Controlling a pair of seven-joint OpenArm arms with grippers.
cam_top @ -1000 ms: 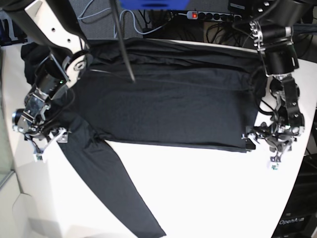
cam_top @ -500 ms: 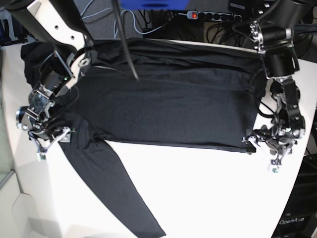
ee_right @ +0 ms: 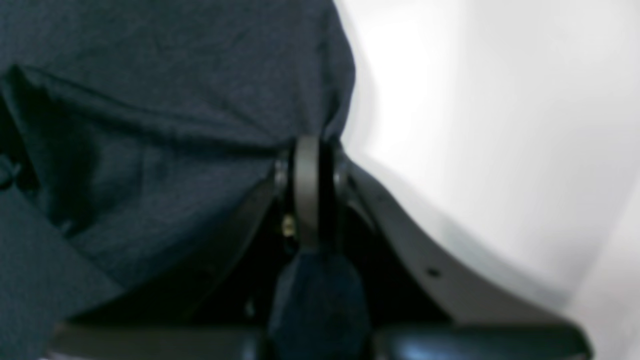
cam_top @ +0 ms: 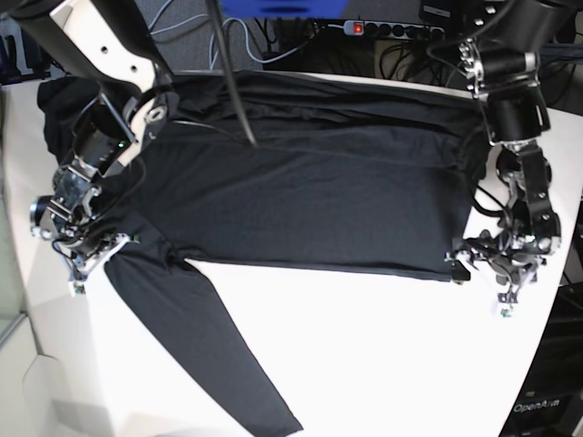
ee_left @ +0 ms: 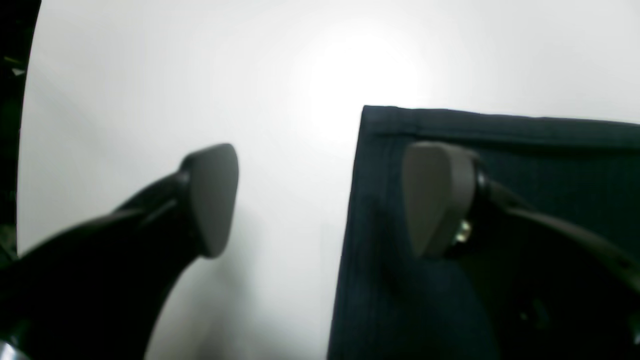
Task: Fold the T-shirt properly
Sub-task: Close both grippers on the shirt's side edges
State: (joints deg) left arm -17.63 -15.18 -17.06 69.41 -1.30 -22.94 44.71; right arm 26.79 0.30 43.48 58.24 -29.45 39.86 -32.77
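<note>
Lying spread across the white worktop [cam_top: 383, 346] in the base view, the T-shirt [cam_top: 301, 196] is running its long axis side to side, with one long sleeve trailing diagonally toward the near edge. Only the wrist views are showing the gripping detail. The right gripper [ee_right: 307, 195] is sitting at the sleeve's root, jaws pressed together and pinching a fold of the T-shirt. The left gripper [ee_left: 320, 200] is hovering at the opposite hem corner with jaws spread wide, one finger above bare worktop, the other above cloth, holding nothing. Both arms are reaching down from the far side, wrists bent low.
</note>
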